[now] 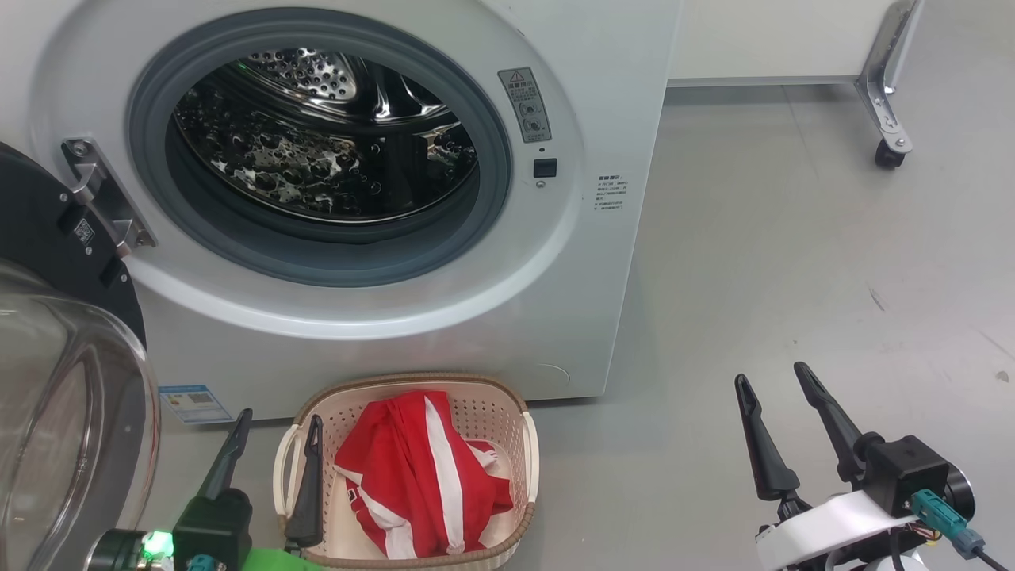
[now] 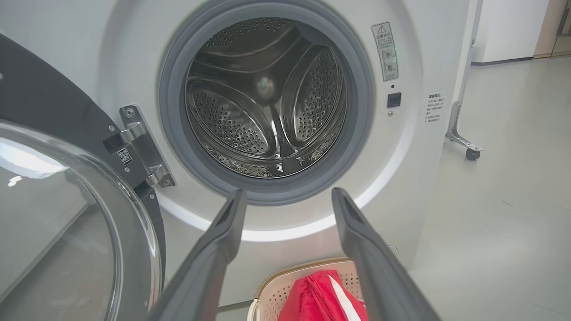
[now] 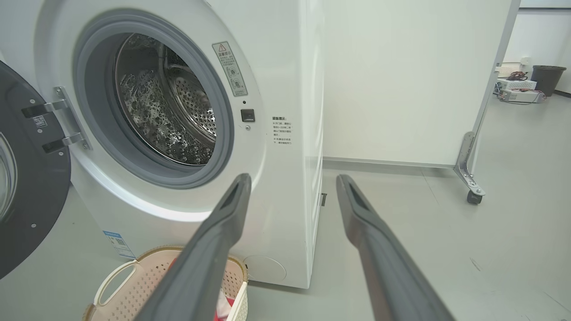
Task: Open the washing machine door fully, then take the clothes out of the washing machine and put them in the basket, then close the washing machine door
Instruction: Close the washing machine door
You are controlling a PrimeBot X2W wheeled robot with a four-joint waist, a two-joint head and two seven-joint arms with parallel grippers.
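Grey floor (image 1: 793, 238), washing machine door (image 1: 32, 238) swung wide, red-white clothes (image 1: 420, 476) in basket (image 1: 496, 420), left hand (image 1: 281, 415) and right hand (image 1: 771, 373) spread empty.

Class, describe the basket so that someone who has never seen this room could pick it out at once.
Find the big white washing machine, its round mouth open. On the grey floor just below that mouth sits the basket. It is small and cream, with perforated sides, a brown woven-look rim and white handles, and holds red clothes with white stripes.
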